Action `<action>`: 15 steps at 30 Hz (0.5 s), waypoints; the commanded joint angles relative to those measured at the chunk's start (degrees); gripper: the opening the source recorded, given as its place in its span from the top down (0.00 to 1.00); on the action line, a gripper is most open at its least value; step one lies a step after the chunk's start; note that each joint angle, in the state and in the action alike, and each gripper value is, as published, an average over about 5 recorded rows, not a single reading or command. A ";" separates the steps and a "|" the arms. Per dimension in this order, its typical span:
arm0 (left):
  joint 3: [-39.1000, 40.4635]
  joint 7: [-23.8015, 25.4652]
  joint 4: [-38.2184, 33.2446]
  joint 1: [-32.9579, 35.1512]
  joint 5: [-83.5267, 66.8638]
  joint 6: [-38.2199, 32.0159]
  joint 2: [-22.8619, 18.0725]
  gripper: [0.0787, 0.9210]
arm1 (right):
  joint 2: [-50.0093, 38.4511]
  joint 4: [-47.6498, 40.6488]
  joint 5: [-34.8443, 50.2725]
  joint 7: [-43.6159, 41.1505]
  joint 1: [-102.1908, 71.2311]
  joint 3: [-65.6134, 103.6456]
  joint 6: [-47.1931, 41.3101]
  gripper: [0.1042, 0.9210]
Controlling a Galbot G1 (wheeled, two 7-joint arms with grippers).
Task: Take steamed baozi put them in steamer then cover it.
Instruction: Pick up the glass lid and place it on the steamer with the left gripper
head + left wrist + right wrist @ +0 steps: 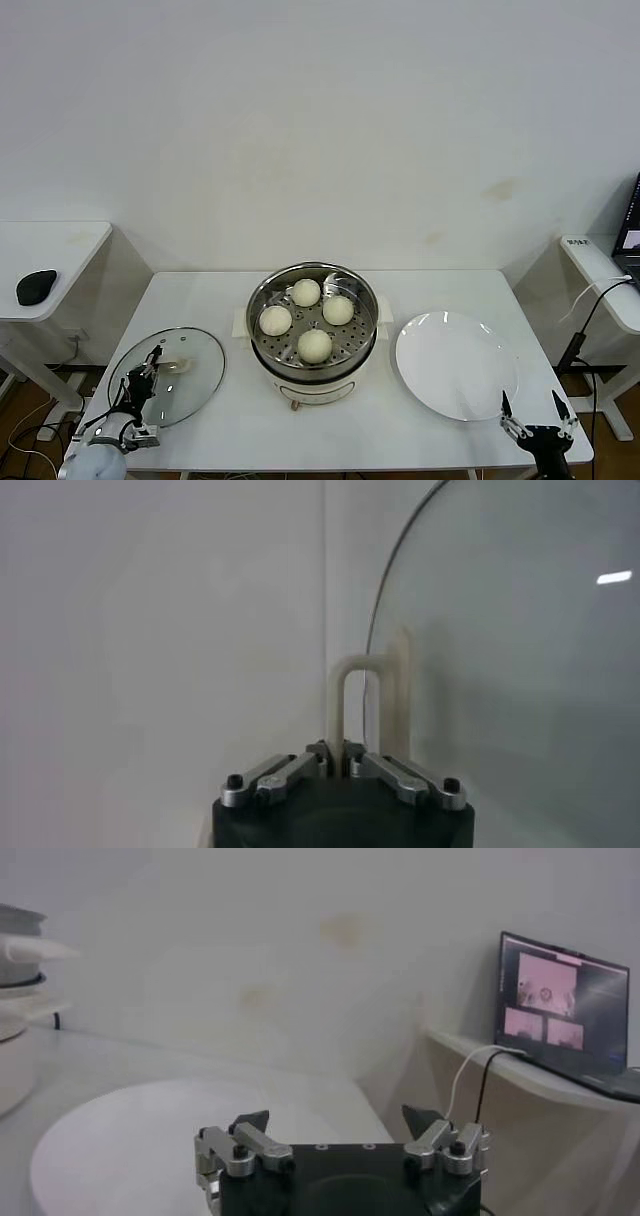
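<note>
Four cream-white baozi sit on the perforated tray inside the steel steamer at the table's middle. The glass cover lies flat on the table at the front left, away from the steamer. My left gripper is shut on the cover's cream-white bar handle, which shows between its jaws in the left wrist view. My right gripper is open and empty at the front right edge of the table, just beyond the white plate; it also shows in the right wrist view.
An empty white plate lies right of the steamer. Side tables stand on both sides, the left one with a black mouse, the right one with a laptop and cable.
</note>
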 commanded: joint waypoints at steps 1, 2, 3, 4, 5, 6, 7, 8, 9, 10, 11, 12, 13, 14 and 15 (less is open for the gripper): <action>-2.17 -4.26 -6.71 3.53 -0.71 0.61 -0.36 0.92 | -0.68 -0.20 0.82 -0.11 0.14 -0.17 -0.23 0.12; -2.56 -4.24 -8.08 4.39 -0.94 0.99 -0.32 0.92 | -0.79 -0.26 0.86 -0.12 0.20 -0.20 -0.22 0.12; -3.04 -4.07 -9.51 5.42 -1.20 1.46 -0.25 0.92 | -0.87 -0.35 0.70 -0.13 0.30 -0.22 -0.13 0.12; -3.57 -3.77 -11.07 6.59 -1.57 1.94 -0.15 0.92 | -0.92 -0.47 0.36 -0.14 0.40 -0.23 0.00 0.12; -4.12 -3.34 -12.69 7.78 -1.98 2.44 -0.02 0.92 | -0.97 -0.57 0.02 -0.15 0.48 -0.25 0.13 0.12; -4.69 -2.84 -14.08 9.04 -2.43 2.97 0.18 0.92 | -1.01 -0.66 -0.26 -0.15 0.55 -0.29 0.25 0.12; -5.35 -2.25 -15.91 10.38 -3.04 3.54 0.40 0.92 | -1.07 -0.73 -0.53 -0.15 0.60 -0.34 0.36 0.12; -6.00 -1.64 -17.67 11.61 -3.72 4.09 0.66 0.92 | -1.14 -0.78 -0.74 -0.16 0.61 -0.41 0.43 0.12; -6.62 -0.89 -19.55 12.84 -4.36 4.74 0.92 0.92 | -1.22 -0.79 -0.80 -0.17 0.62 -0.50 0.48 0.12; -7.32 -0.03 -21.35 13.96 -4.98 5.38 1.20 0.92 | -1.30 -0.78 -0.85 -0.18 0.61 -0.60 0.54 0.12; -8.05 0.87 -23.35 14.95 -5.63 6.00 1.51 0.92 | -1.37 -0.76 -0.96 -0.20 0.61 -0.71 0.63 0.12; -8.91 1.96 -25.11 15.97 -6.14 6.67 1.88 0.92 | -1.42 -0.72 -1.10 -0.23 0.59 -0.83 0.72 0.12; -9.81 3.07 -26.75 16.87 -6.55 7.29 2.26 0.92 | -1.46 -0.66 -1.29 -0.28 0.56 -0.94 0.83 0.12; -10.76 4.20 -28.15 17.72 -7.14 7.92 2.68 0.92 | -1.50 -0.56 -1.55 -0.35 0.51 -1.06 0.95 0.12; -11.64 5.32 -29.66 18.52 -7.93 8.58 3.15 0.92 | -1.54 -0.44 -1.84 -0.41 0.45 -1.20 1.07 0.12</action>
